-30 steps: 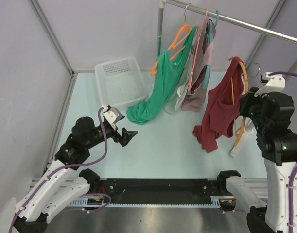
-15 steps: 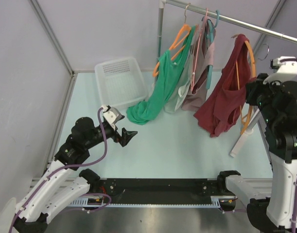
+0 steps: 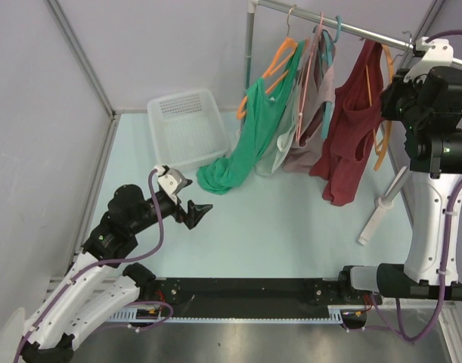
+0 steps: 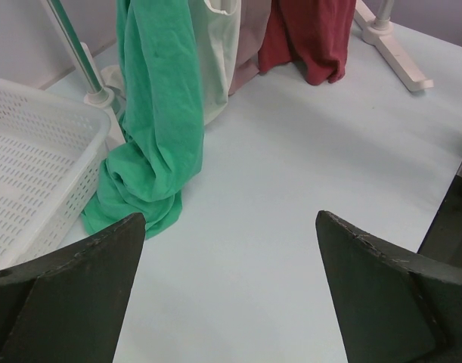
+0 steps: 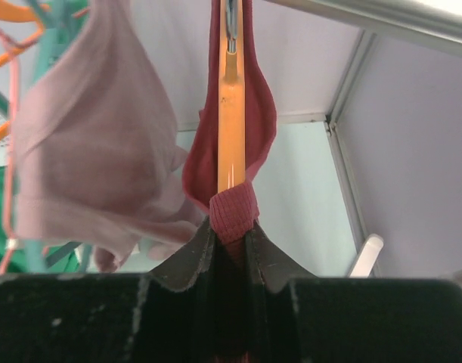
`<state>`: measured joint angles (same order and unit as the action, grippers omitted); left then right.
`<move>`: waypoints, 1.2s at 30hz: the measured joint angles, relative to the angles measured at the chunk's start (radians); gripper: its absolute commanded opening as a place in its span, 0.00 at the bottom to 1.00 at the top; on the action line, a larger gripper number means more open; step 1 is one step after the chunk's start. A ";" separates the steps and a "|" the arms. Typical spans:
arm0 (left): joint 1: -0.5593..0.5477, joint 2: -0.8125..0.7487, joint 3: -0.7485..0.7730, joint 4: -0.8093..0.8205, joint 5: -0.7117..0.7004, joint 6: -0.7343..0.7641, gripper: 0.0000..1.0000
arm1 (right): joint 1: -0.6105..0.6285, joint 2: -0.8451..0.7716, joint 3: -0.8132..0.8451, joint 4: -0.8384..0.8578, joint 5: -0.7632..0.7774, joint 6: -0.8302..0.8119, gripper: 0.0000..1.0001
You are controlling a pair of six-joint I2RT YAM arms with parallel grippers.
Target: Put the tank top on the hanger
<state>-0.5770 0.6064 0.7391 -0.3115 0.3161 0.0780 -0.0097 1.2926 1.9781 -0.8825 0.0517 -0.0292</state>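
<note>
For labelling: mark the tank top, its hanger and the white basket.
tank top (image 3: 350,144), top external view, middle of the hanging maroon body.
hanger (image 5: 231,121), right wrist view, orange bar between the fabric folds.
white basket (image 3: 189,136), top external view, bare mesh floor.

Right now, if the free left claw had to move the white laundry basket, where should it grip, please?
Pinch the near rim of the basket from above, toward its left corner: the wall is thin and upright, the top open, and the green garment lies heaped beside the right corner.
</note>
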 measured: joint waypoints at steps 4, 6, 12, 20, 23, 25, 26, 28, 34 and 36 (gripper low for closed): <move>0.000 -0.009 -0.001 0.000 -0.011 0.000 0.99 | -0.082 0.031 0.000 0.013 -0.066 0.014 0.00; 0.000 -0.012 -0.002 0.000 -0.018 0.000 0.99 | -0.111 0.040 -0.002 0.022 -0.090 0.026 0.00; 0.001 -0.014 -0.005 0.000 -0.025 0.000 0.99 | -0.132 0.009 -0.110 0.084 -0.140 0.058 0.00; 0.001 -0.011 -0.005 0.000 -0.026 0.000 0.99 | -0.132 -0.089 -0.267 0.199 -0.167 0.084 0.09; 0.001 -0.010 -0.005 0.000 -0.027 0.000 0.99 | -0.132 -0.109 -0.273 0.192 -0.169 0.097 0.47; 0.001 -0.010 -0.005 0.000 -0.033 0.000 0.99 | -0.132 -0.119 -0.273 0.192 -0.171 0.110 0.71; 0.001 -0.010 -0.005 0.000 -0.036 0.000 0.99 | -0.132 -0.125 -0.273 0.192 -0.171 0.117 0.76; 0.001 -0.010 -0.005 0.000 -0.045 0.000 0.99 | -0.132 -0.142 -0.273 0.191 -0.169 0.127 0.97; 0.001 -0.011 -0.005 0.000 -0.060 0.000 0.99 | -0.132 -0.253 -0.296 0.181 -0.156 0.150 1.00; 0.001 -0.013 -0.005 0.000 -0.074 0.000 0.99 | -0.132 -0.319 -0.336 0.184 -0.145 0.157 1.00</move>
<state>-0.5762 0.5930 0.7341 -0.3115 0.2417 0.0776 -0.1417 0.9737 1.6421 -0.6983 -0.0937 0.1280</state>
